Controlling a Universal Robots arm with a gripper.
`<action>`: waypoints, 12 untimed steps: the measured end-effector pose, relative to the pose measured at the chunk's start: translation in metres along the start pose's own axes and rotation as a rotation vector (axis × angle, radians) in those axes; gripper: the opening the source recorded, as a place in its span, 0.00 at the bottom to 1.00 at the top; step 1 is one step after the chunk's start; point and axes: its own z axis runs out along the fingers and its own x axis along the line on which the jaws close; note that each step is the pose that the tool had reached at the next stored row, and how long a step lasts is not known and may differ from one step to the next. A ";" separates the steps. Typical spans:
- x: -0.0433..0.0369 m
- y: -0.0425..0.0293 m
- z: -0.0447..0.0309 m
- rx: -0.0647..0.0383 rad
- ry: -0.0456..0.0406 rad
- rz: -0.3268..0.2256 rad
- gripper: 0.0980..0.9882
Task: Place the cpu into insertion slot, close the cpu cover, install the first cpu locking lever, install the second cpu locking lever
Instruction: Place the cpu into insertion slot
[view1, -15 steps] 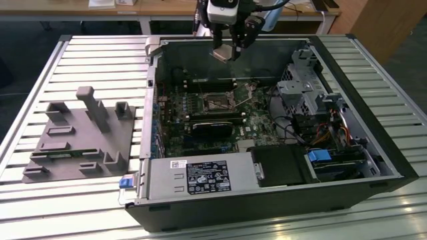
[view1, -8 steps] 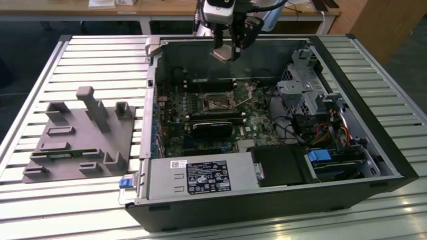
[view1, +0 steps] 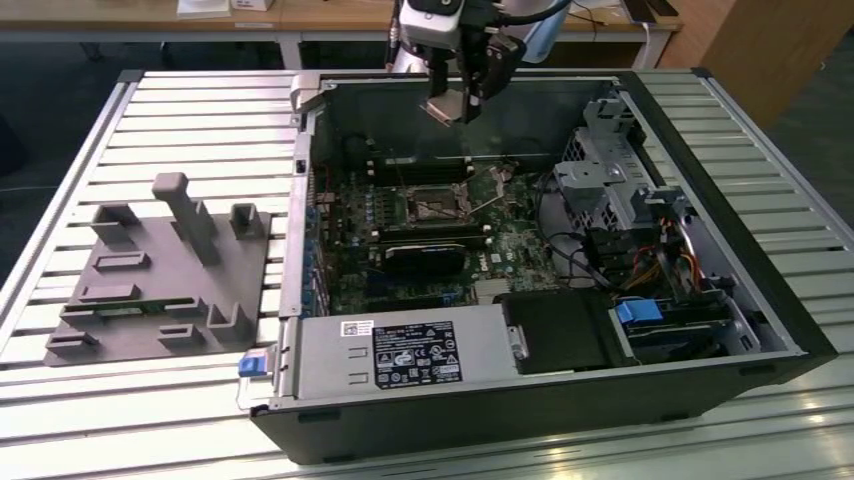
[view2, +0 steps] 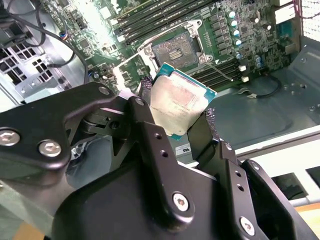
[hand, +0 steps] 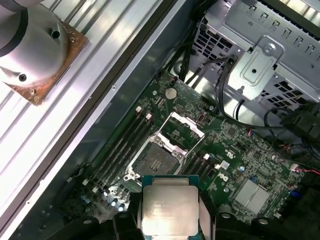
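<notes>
two dark fingers (view2: 150, 135) of the gripper (view2: 177, 107) are closed against opposite edges of the cpu (view2: 185, 97), which sits tilted between them with its dull metal top towards the second wrist view. the chip hangs in the air above the open computer case (view1: 467, 425), apart from everything below. beneath it on the green motherboard (hand: 235, 150) lies the insertion slot (hand: 155, 162), bare and dark inside its metal rim, and the cpu is off to one side of it rather than squarely over it. just beside the slot the cpu cover (hand: 190, 125) appears swung up and open. the risk as i judge it: the grip is on thin edges only, so the chip could slip or twist, and a tilted or turned cpu set into the slot might sit crooked or bend the contacts; the raised cover could also be struck on the way down. the underside of the chip is hidden, so its orientation marks cannot be checked, and the two locking levers are too thin among the board parts to make out surely. further off are the metal drive cage (hand: 260, 60) and the grey power box (view1: 400, 355), then a grey fixture (view1: 160, 270) on the slatted table (view1: 174, 110), close beside the case.
</notes>
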 end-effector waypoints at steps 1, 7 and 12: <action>0.0000 0.0000 0.0001 0.000 -0.0006 0.008 0.49; 0.0001 0.0000 0.0006 -0.001 -0.0043 0.056 0.49; 0.0003 0.0001 0.0011 -0.001 -0.0077 0.098 0.49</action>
